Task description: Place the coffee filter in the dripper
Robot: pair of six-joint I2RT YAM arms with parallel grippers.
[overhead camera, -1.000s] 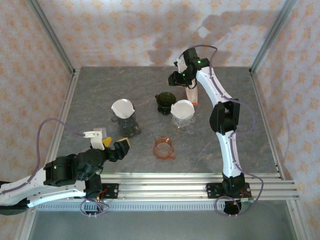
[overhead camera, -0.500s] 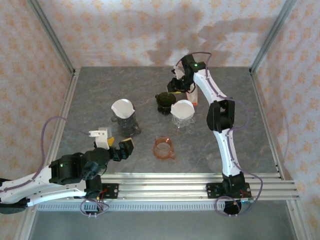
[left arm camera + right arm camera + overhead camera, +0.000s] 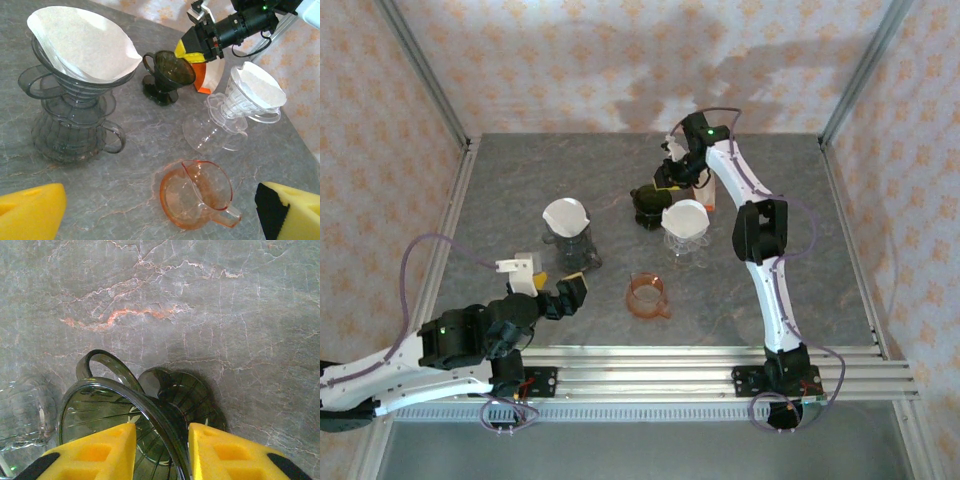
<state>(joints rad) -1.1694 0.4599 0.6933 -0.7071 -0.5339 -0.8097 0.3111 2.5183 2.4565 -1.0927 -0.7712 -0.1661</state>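
Jaws of the right gripper are straddling the rim of the dark dripper, unclamped; squeezing it is likely coming next. Left gripper jaws are hanging released.

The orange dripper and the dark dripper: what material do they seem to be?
Orange dripper: glossy translucent plastic, perhaps glass; the grey table shows through its wall. Dark dripper: shiny smoke-tinted plastic, probably; moulded ribs line its inside.

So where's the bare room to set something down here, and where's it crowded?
Bare: the far-left corner behind the grey dripper, the strip right of the right arm, and the near edge right of the orange dripper. Crowded: the centre, where dark dripper, clear dripper and filter pack cluster.
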